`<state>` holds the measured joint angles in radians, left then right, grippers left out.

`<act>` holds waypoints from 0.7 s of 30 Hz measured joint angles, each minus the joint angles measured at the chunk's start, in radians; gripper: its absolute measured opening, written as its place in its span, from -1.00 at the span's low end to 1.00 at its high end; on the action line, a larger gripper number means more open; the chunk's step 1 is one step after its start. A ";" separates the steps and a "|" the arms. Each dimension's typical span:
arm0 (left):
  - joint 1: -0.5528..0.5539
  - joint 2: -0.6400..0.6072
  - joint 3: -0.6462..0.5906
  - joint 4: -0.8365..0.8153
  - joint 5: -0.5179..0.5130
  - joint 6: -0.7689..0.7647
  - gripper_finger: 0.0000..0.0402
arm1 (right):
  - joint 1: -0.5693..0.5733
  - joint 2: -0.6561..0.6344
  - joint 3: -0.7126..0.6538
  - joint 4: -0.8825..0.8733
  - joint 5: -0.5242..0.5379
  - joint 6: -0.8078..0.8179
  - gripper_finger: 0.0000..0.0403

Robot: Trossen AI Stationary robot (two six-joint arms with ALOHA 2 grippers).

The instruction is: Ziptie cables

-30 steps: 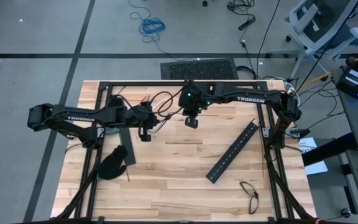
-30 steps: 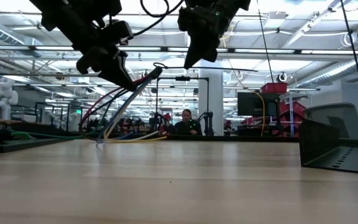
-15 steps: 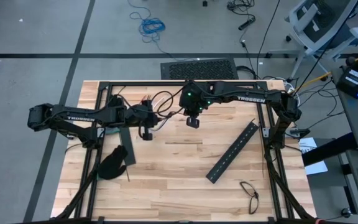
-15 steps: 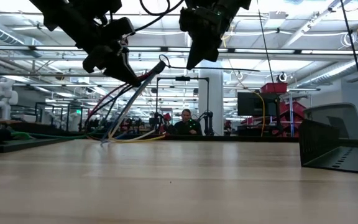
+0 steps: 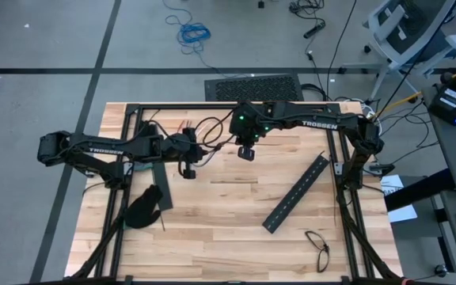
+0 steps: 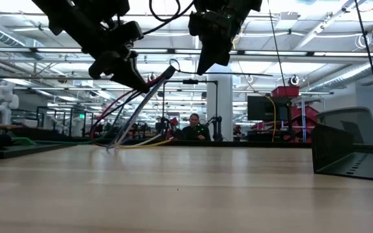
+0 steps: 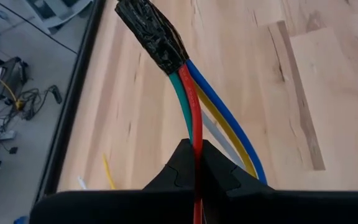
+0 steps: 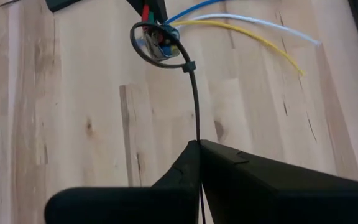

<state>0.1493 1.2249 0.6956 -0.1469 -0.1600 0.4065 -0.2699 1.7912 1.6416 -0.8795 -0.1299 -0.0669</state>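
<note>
Left end effector (image 7: 194,163) clamped on 1 bundle of 5 cables (image 7: 197,112), right end effector (image 8: 199,144) clamped on 1 looped ziptie (image 8: 194,99), 2 black slotted bars (image 5: 295,194) on counter (image 5: 220,222)

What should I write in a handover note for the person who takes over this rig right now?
Left gripper: fingers shut on the cables, held up above the table near its back left.
Right gripper: fingers shut on the tail of the ziptie, just to the right of the left one.
Done: the ziptie is looped, and the tail is through the head.
Left: the loop is still loose; pull it tight, then release.
Another black slotted bar lies unused on the right.
</note>
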 joint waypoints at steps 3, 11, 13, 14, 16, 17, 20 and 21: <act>0.000 0.000 0.000 -0.002 0.003 -0.004 -0.98 | 0.000 0.000 0.003 0.002 0.020 0.001 -1.00; 0.000 0.000 0.000 -0.033 0.008 -0.006 -0.98 | -0.032 -0.002 0.068 -0.016 0.054 -0.022 -1.00; 0.000 0.001 0.000 -0.033 0.006 -0.006 -0.98 | -0.038 -0.003 0.068 -0.043 0.054 -0.025 -1.00; 0.000 0.001 0.000 -0.033 0.006 -0.005 -0.98 | -0.040 -0.003 0.068 -0.054 0.054 -0.025 -1.00; 0.000 0.001 0.000 -0.031 0.004 -0.001 -0.98 | -0.036 -0.003 0.068 -0.063 0.052 -0.024 -1.00; 0.000 0.001 0.000 -0.023 0.002 0.000 -0.98 | -0.032 -0.003 0.068 -0.061 0.049 -0.024 -1.00; 0.000 0.001 0.000 0.004 0.001 0.001 -0.98 | -0.027 -0.002 0.068 -0.061 0.041 -0.016 -1.00; 0.000 0.001 0.000 0.009 0.000 0.001 -0.98 | -0.026 0.000 0.068 -0.059 0.029 -0.007 -1.00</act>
<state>0.1493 1.2259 0.6956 -0.1374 -0.1602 0.4076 -0.2962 1.7915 1.7100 -0.9387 -0.1011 -0.0743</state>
